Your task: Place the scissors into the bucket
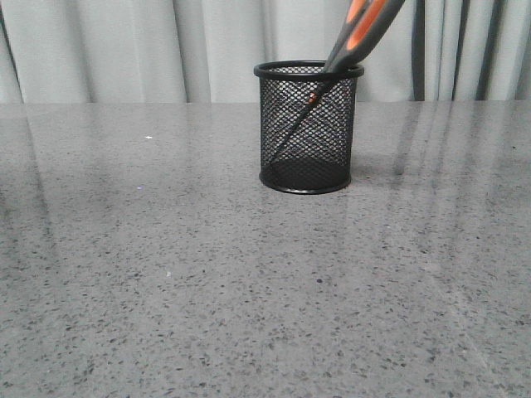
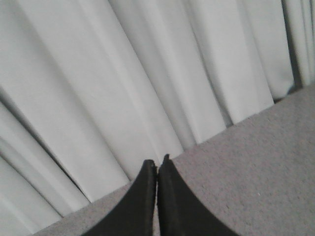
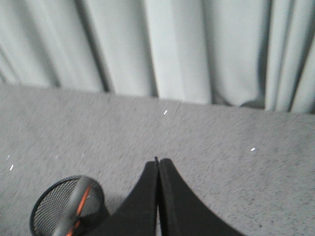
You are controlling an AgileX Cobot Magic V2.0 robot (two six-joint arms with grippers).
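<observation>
Looking at your right gripper first: the two black fingers are pressed tip to tip with no gap, and nothing is pinched between them. It hangs above the grey speckled table, off to one side of the bucket and not touching it. Your left gripper is the same story — fingers closed flat against each other, holding nothing, pointed out past the table edge toward the pale curtain.

Count-wise you've got one bucket and one pair of scissors, that's it. The bucket stands upright on the table, toward the back and a bit right of centre in the front view. The scissors sit inside it, blades down, leaning so the orange-lined handles poke out over the right side of the rim — their tops run out of frame. Through the mesh you can follow the blades slanting down to the lower left; the tips probably rest on the base, though the mesh makes that hard to confirm.
</observation>
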